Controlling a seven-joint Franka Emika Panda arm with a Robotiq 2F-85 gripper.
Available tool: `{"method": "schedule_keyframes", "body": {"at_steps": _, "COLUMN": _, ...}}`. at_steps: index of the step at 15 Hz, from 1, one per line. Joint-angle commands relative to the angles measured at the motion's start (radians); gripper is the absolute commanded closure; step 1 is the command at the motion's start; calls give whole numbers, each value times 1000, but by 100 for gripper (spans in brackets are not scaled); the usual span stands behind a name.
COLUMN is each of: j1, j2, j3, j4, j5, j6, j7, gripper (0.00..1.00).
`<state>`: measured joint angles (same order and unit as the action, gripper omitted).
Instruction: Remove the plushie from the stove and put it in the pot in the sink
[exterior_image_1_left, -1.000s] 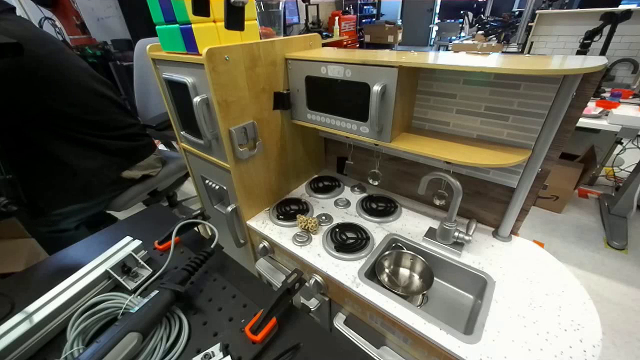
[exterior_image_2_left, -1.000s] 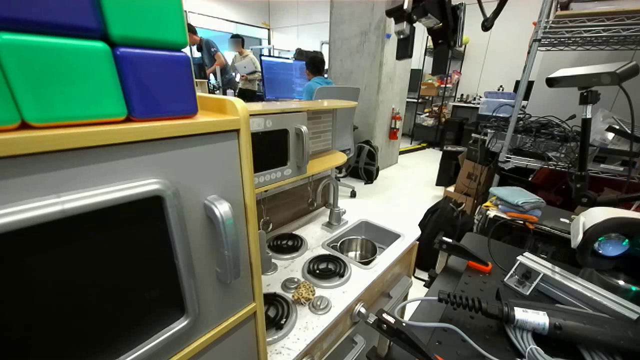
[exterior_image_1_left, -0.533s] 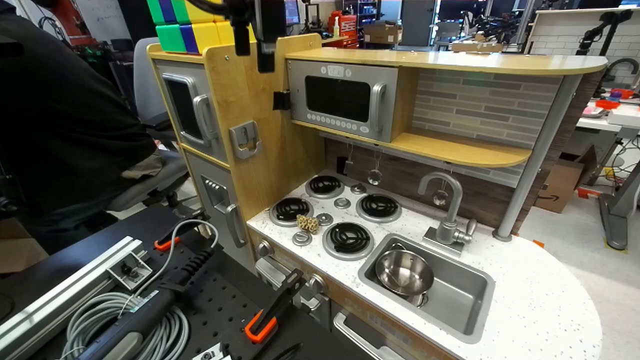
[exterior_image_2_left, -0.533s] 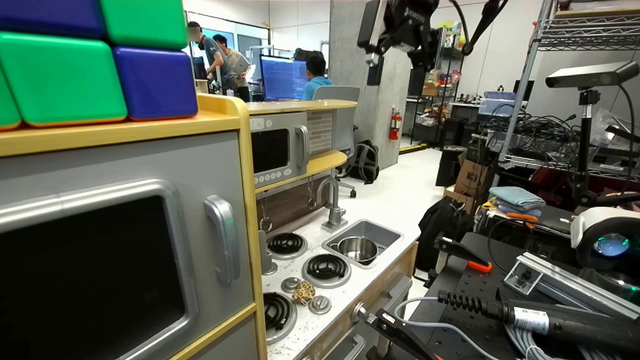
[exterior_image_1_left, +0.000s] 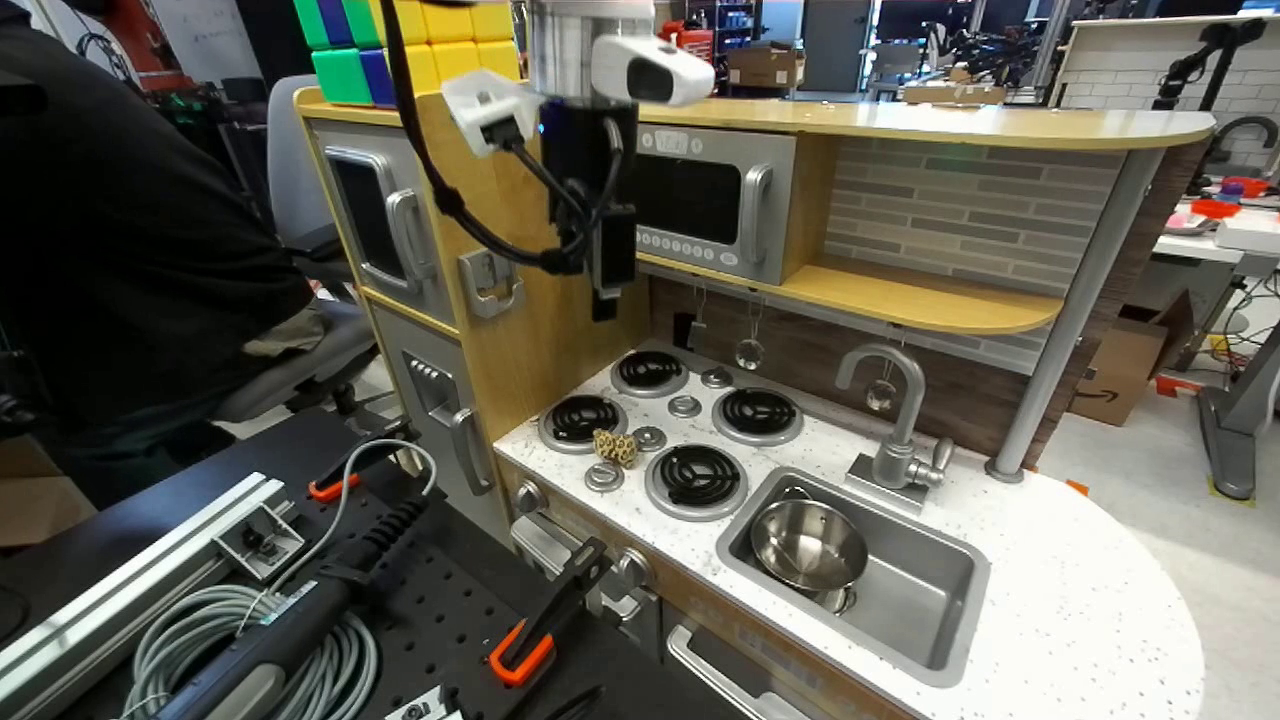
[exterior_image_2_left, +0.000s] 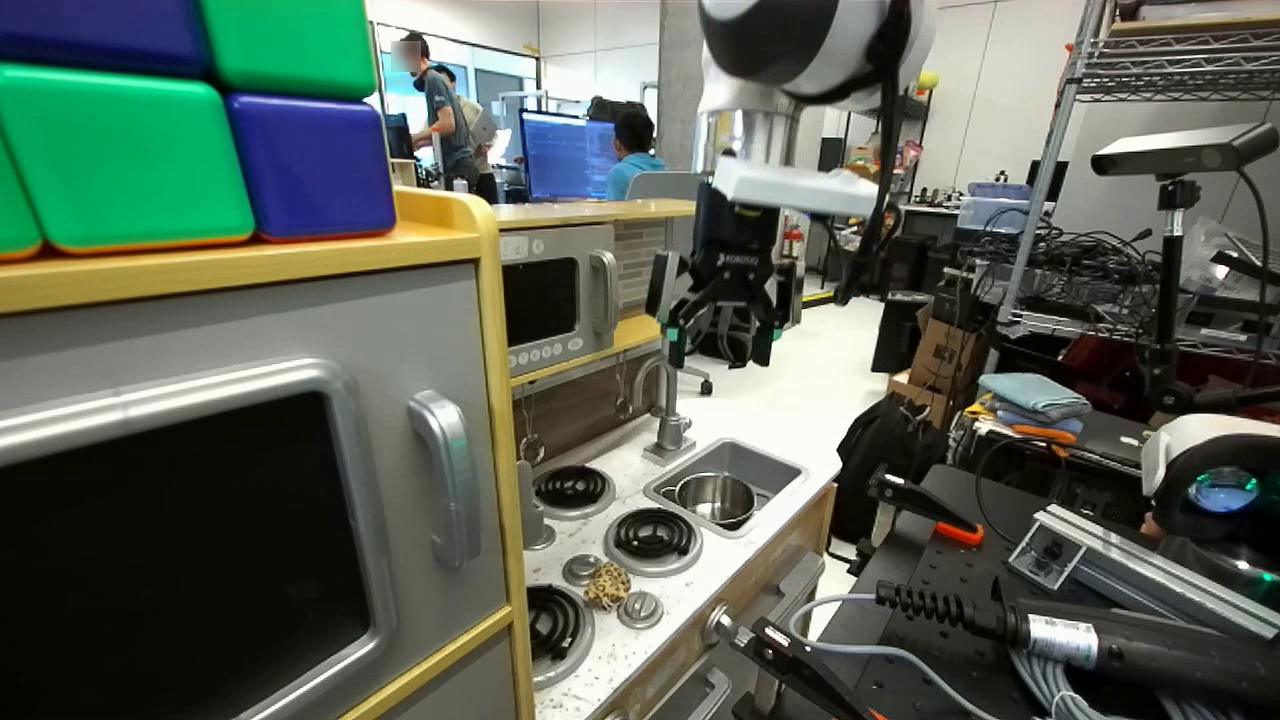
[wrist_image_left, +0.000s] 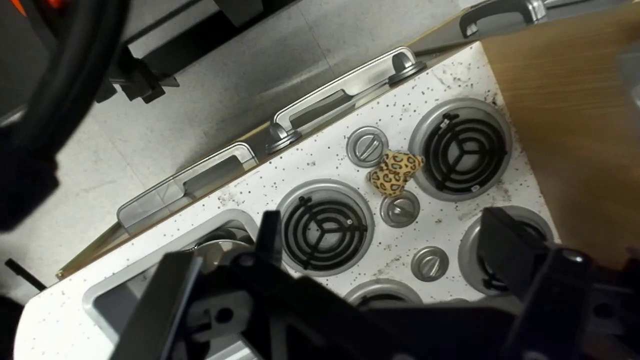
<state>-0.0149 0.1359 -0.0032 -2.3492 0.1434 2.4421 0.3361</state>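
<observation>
1. Gripper (exterior_image_2_left: 720, 348): in the foreground of the wrist view. Fingers (exterior_image_2_left: 677, 345) stand spread, with a gap visible between them in an exterior view. It hangs above the stove (exterior_image_1_left: 625, 505), well apart from its surface.
2. Stove: white speckled surface carrying four black burners (exterior_image_1_left: 697, 482) with silver rims.
3. Plushie (wrist_image_left: 395, 172): leopard-spotted; lies on the stove between two silver knobs (wrist_image_left: 367, 146), just beside one burner. Contact with the knobs cannot be confirmed.
4. Sink (exterior_image_1_left: 925, 600): grey rectangular basin in the same worktop (exterior_image_1_left: 1080, 600), past the burners.
5. Pot (exterior_image_1_left: 808, 545): shiny steel; located inside the sink, at the end nearest the burners.
6. Faucet (exterior_image_1_left: 907, 415): mounted at the rear edge of the sink.
7. Microwave (exterior_image_1_left: 690, 195): set above the rear of the stove; partly covered by the gripper in an exterior view.
8. Cardboard box (exterior_image_1_left: 1130, 365): on the floor (exterior_image_1_left: 1140, 455) in the background.
</observation>
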Motion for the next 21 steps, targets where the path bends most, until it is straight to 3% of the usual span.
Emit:
{"method": "schedule_keyframes", "body": {"at_steps": 1, "j1": 28, "j2": 189, "j3": -8, "j4": 101, "j5": -2, "j6": 117, "j7": 62, "gripper": 0}}
{"method": "schedule_keyframes", "body": {"at_steps": 2, "j1": 33, "j2": 216, "j3": -6, "j4": 117, "j5": 13, "j6": 131, "j7": 61, "gripper": 0}}
{"method": "schedule_keyframes", "body": {"at_steps": 3, "j1": 25, "j2": 146, "j3": -13, "j4": 57, "j5": 8, "j6": 99, "j7": 30, "gripper": 0}}
{"method": "schedule_keyframes", "body": {"at_steps": 9, "j1": 38, "j2": 191, "j3": -21, "j4": 71, "j5": -3, "j6": 144, "j7": 44, "gripper": 0}}
{"method": "schedule_keyframes", "body": {"at_steps": 12, "j1": 79, "j2": 283, "j3": -38, "j4": 99, "j5": -39, "j6": 215, "j7": 103, "gripper": 0}}
{"method": "schedule_keyframes", "body": {"at_steps": 21, "j1": 183, "j2": 612, "j3": -80, "j4": 344, "j5": 23, "j6": 184, "j7": 327, "gripper": 0}}
